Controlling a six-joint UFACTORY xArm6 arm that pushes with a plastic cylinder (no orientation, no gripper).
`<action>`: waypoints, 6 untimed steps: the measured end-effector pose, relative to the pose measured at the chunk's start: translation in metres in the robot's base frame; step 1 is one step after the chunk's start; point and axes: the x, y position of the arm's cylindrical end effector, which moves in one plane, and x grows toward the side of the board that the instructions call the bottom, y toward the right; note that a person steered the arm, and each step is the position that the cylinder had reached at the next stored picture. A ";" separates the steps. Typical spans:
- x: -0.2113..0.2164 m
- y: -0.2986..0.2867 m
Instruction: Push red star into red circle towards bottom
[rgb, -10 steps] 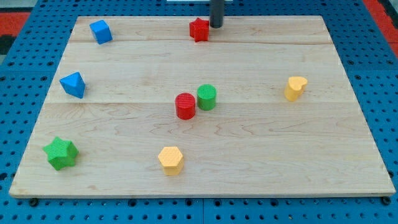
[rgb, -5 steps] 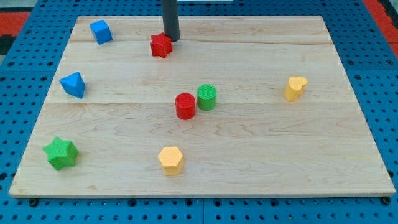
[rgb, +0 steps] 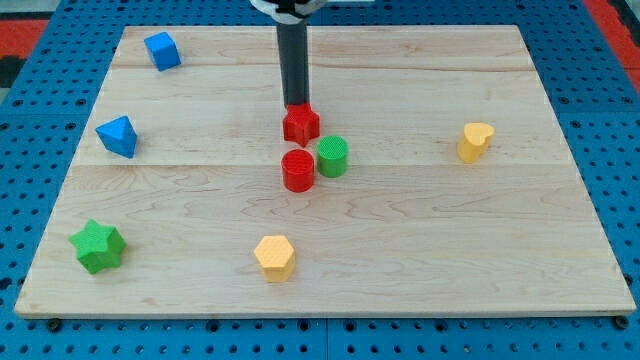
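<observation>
My tip (rgb: 297, 106) touches the top edge of the red star block (rgb: 300, 125), which sits just above the red circle block (rgb: 298, 170) mid-table; no hand shows. Final push: straight toward the view's bottom

The rod (rgb: 294, 60) runs up to the white and dark mount at the view's top; my tip (rgb: 296, 106) meets the red star's (rgb: 300, 125) top edge, and whether the star touches the red circle (rgb: 298, 171) is unclear.
</observation>
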 end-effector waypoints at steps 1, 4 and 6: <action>0.018 0.009; 0.022 0.001; 0.016 0.000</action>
